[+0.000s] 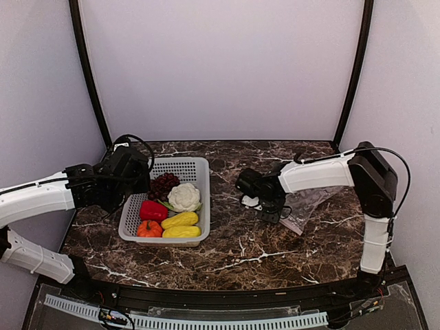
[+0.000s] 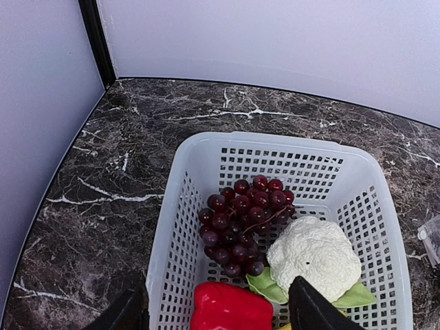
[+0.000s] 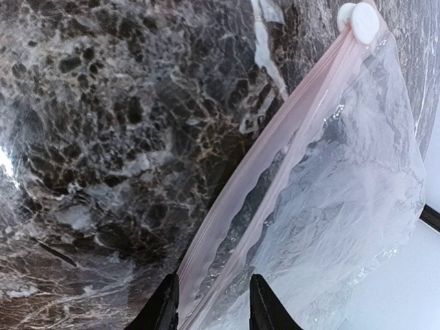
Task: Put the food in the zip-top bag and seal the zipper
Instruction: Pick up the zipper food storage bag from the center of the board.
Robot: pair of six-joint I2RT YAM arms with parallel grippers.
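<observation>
On the dark marbled desk (image 1: pixel 240 261) a white perforated basket (image 1: pixel 130 213) stands at the left side, and all the food lies in it. The dark purple grapes (image 2: pixel 240 220) are at the far end and the white cauliflower (image 2: pixel 313 254) is just beside them, with a small green leaf (image 2: pixel 271 285) under its edge. The red pepper (image 1: pixel 152 210) lies nearer, then the orange fruit (image 1: pixel 148 229) in the near corner and the two yellow pieces (image 1: pixel 181 225) side by side next to it. The left pincer (image 2: pixel 220 313) hangs over the left wall of the basket with its jaws spread wide and holding nothing; in the wrist view the pepper lies between the two fingertips and the basket wall is close to the left one. The zip-top bag (image 1: pixel 309 206) lies flat on the desk at the right, well apart from the basket, and part of it is covered by the right arm. The right pincer (image 3: pixel 213 309) is low over the bag's edge. Its jaws stand a little apart, one on each side of the pinkish zipper (image 3: pixel 275 137), and a gap shows between them, so they are not clamped. A white slider (image 3: pixel 361 20) sits at the far end of the zipper. Pale walls and two black posts (image 1: pixel 89 82) enclose the desk.
</observation>
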